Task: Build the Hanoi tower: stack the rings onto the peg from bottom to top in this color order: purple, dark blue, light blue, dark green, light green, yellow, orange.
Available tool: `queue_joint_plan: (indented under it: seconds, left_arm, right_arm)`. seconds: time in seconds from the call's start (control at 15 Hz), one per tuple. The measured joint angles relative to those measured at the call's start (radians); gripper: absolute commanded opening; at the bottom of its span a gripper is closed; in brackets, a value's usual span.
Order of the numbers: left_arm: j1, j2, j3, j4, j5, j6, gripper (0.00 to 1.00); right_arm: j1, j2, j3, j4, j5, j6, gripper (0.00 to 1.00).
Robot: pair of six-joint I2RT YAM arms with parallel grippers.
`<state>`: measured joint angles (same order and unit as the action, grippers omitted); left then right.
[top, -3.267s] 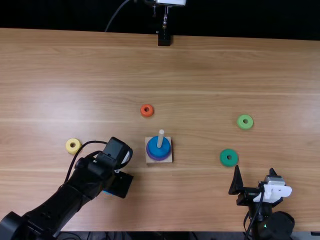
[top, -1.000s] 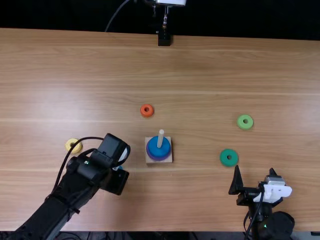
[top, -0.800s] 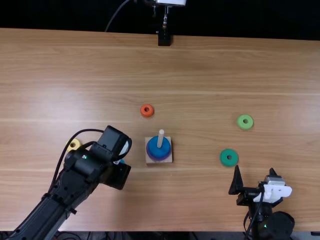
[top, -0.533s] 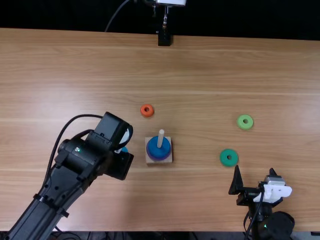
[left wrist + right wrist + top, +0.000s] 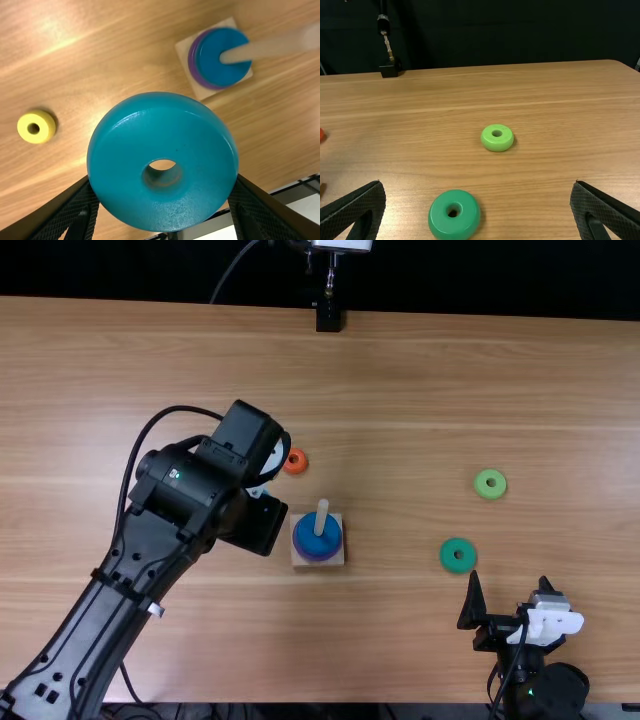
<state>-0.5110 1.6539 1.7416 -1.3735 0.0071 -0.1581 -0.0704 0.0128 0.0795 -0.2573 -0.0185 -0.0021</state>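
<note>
Left wrist view: pale wooden peg (image 5: 272,47) bore round purple ring (image 5: 191,59) and dark blue ring (image 5: 210,62), black left gripper (image 5: 162,197) pinched glossy light blue ring (image 5: 162,120); round yellow ring (image 5: 43,120), dark green ring (image 5: 447,558), light green ring (image 5: 490,492), orange ring (image 5: 301,466) lay unstacked, black right gripper (image 5: 478,186) spread.

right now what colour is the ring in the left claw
Light blue, seen best in the left wrist view.

Left pincer (image 5: 255,523), light blue ring (image 5: 200,150) nearer peg (image 5: 321,518)
</note>
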Motion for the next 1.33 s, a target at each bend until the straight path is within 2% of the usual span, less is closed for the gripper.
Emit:
queue_joint_plan:
  seconds: [0.53,0.8,1.07,1.33]
  left_arm:
    - [-0.101,0.139,0.158,-0.008,0.006,0.000,0.00]
    - [-0.122,0.200,0.214,-0.008,0.008,0.000,0.00]
    - [-0.149,0.224,0.229,-0.003,0.022,-0.002,0.00]
    - [-0.151,0.235,0.235,0.000,0.024,-0.003,0.00]
  right_arm:
    - [0.000,0.000,0.000,0.001,0.000,0.000,1.00]
    - [0.000,0.000,0.000,0.000,0.000,-0.001,1.00]
    - [0.000,0.000,0.000,0.000,0.000,0.000,1.00]
    - [0.000,0.000,0.000,0.000,0.000,-0.001,1.00]
